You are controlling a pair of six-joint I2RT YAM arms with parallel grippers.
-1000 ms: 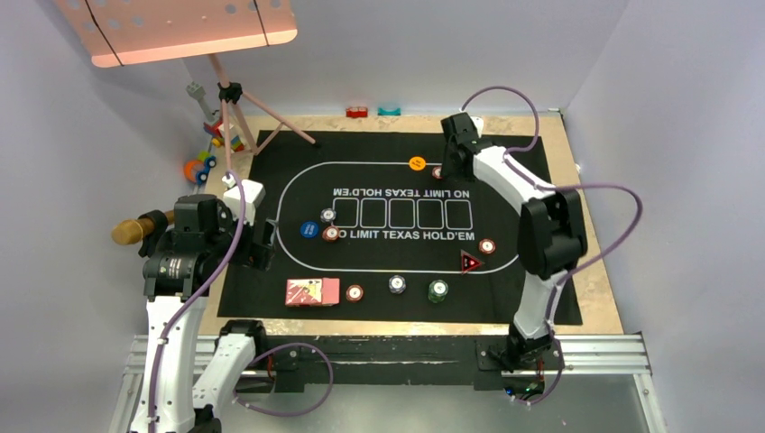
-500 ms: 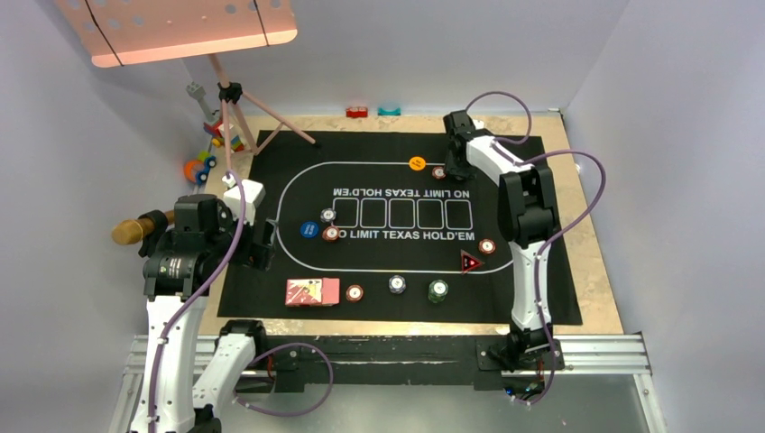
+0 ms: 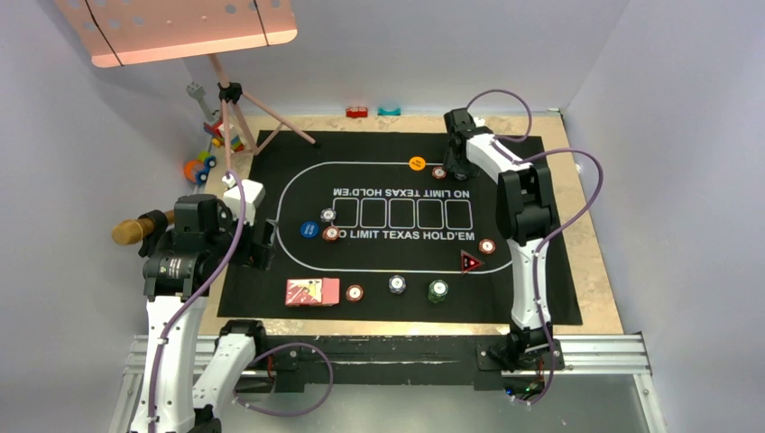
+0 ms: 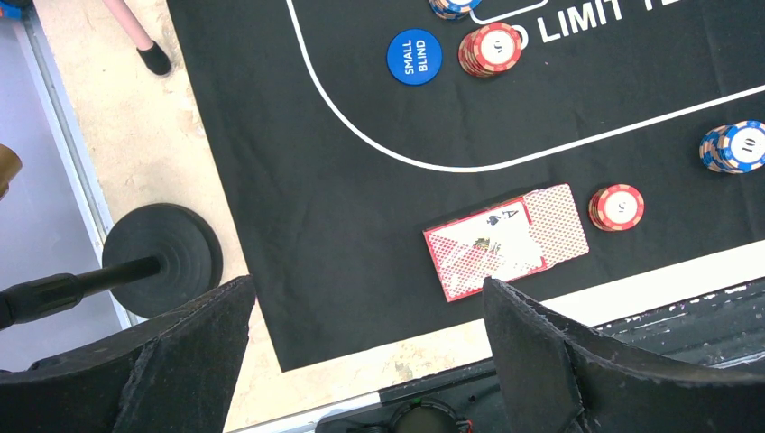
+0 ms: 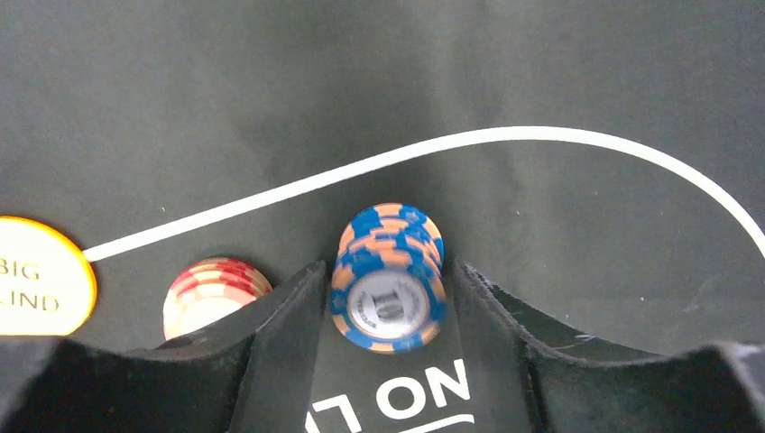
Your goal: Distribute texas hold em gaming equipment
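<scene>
Blue-and-orange chip stack [image 5: 388, 280] upright between right fingers [image 5: 289, 316].

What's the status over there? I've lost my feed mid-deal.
Left gripper open, idle above the mat's left edge. Right gripper straddling a blue chip stack, grip unclear. Red chip stack close beside.

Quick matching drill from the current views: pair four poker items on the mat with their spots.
Items:
1. small blind button
2. big blind button
3. card deck
4. blue 10 chip stack

Places:
A. between the right gripper fingers
B. near edge, beside a red chip stack
C. left end of the oval
D. far side, on the line

Pairs: 1-C, 2-D, 3-B, 4-A
</scene>
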